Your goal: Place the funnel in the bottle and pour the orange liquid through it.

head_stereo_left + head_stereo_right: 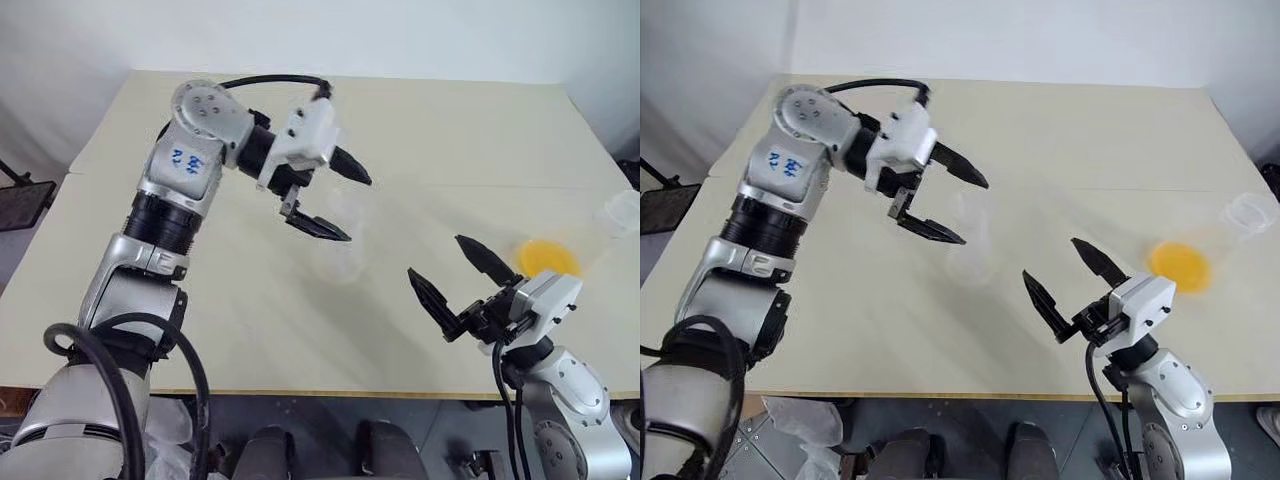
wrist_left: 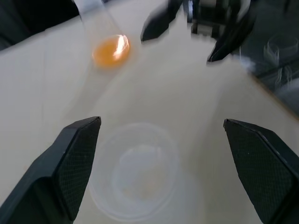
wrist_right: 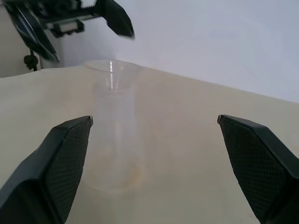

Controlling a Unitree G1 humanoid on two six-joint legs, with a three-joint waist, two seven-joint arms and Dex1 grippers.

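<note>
The clear bottle [image 3: 114, 149] stands upright in the middle of the table, also faint under the left arm [image 1: 340, 255]. The clear funnel [image 3: 112, 67] sits in its neck, stem hanging inside. My left gripper [image 1: 340, 198] hovers just above the funnel, open wide, its fingers [image 2: 77, 158] apart from the rim and holding nothing. The orange liquid [image 1: 548, 257] lies as a shallow pool in a large clear conical vessel at the right. My right gripper [image 1: 440, 258] is open and empty between the bottle and that vessel, pointing at the bottle.
The conical vessel's clear mouth [image 1: 1247, 212] is near the table's right edge. The cream table [image 1: 450, 130] stretches bare behind the bottle. The front edge [image 1: 300, 392] runs just below my right gripper.
</note>
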